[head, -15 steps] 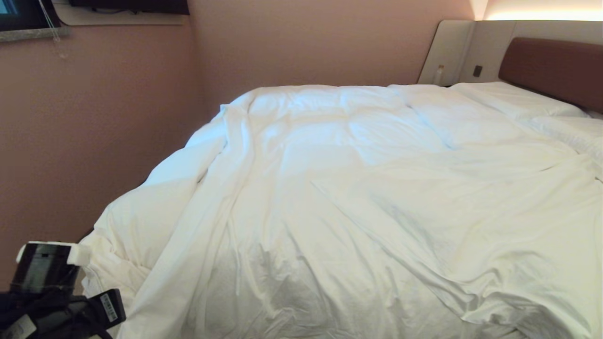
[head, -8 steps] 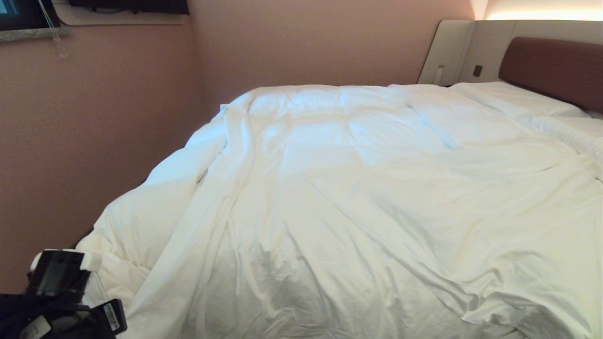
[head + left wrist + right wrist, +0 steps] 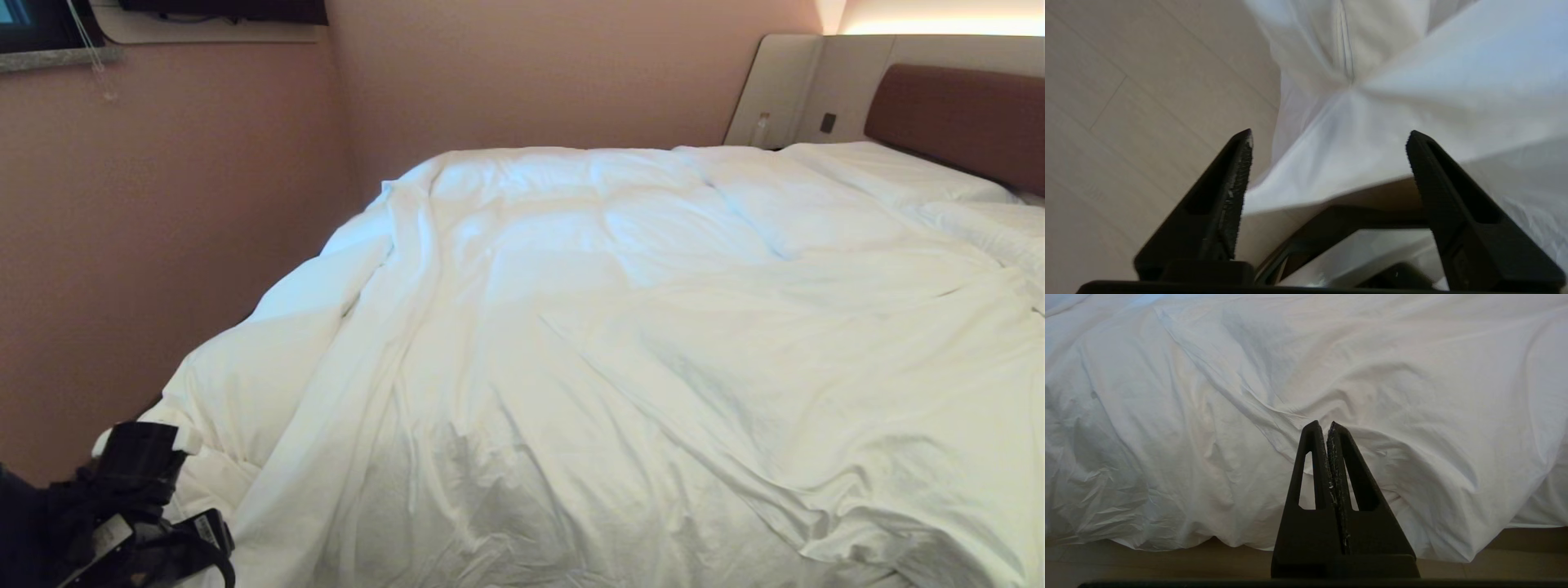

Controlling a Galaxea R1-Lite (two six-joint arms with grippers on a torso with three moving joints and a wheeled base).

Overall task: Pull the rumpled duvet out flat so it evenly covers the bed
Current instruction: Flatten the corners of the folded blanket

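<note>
A: From up top, the duvet [image 3: 653, 343] lies over the whole bed [image 3: 955, 122], long way running from the foot edge at the left across toward the brown headboard at the far right, creases slanting across it. Its left corner bunches and sags off the side by the pink wall [image 3: 163, 229]

B: And the left pincer [image 3: 143, 457]?

A: Low at the bottom left, just beside that sagging corner. The head view only gives its dark back and cables. The wrist view shows more: left pincer [image 3: 1329, 141] spread wide, nothing between the fingers [image 3: 1237, 171], pointing down at the duvet [image 3: 1372, 110] corner where folds gather to a seam, with pale plank floor [image 3: 1126, 102] next to it

B: Touching the cloth?

A: Apart from it, as far as I can tell

B: The right one?

A: Not seen from the head. Its own camera shows the right pincer [image 3: 1327, 426] pressed together, empty, aimed at the duvet [image 3: 1208, 416] hanging over the near long edge, the hem ending just above a brown strip of base or floor, I cannot tell which

B: Any writing?

A: A white sticker [image 3: 214, 531] on the left arm, with barcode-like lines, too small to read

B: Pillows?

A: A flat pillow [image 3: 890, 171] by the headboard, duvet reaching up to it
</note>
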